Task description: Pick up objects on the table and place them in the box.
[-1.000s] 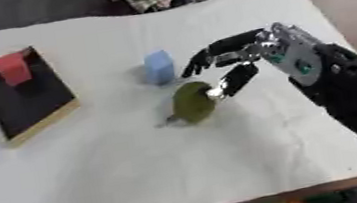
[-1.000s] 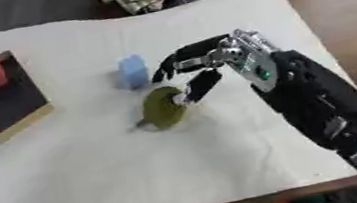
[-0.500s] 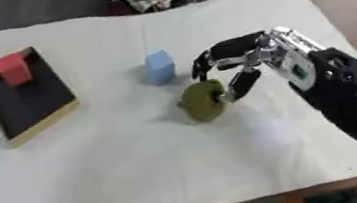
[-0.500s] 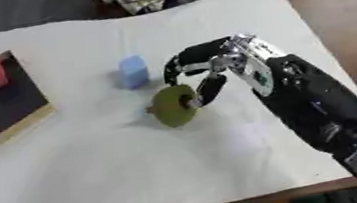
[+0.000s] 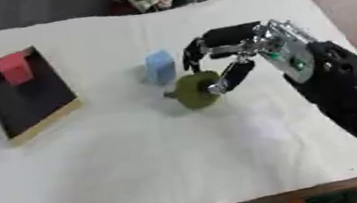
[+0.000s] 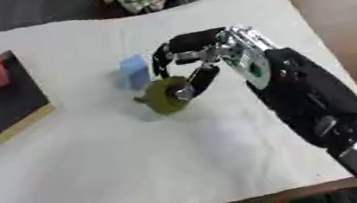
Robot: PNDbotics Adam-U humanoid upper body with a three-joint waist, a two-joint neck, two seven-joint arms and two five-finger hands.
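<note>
Right hand (image 5: 249, 50) fingers curl round olive round obj (image 5: 195, 90), thumb on its face. Blue block (image 5: 159, 67) sits just beyond fingertips, prob gets knocked if obj slips.

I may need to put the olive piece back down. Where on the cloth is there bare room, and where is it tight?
Bare: the near half of the white cloth, from the box and olive object to the front edge, and the far strip behind the blue block. Crowded: the middle, where the right hand curls round the olive object beside that block. The box holds a red block.
</note>
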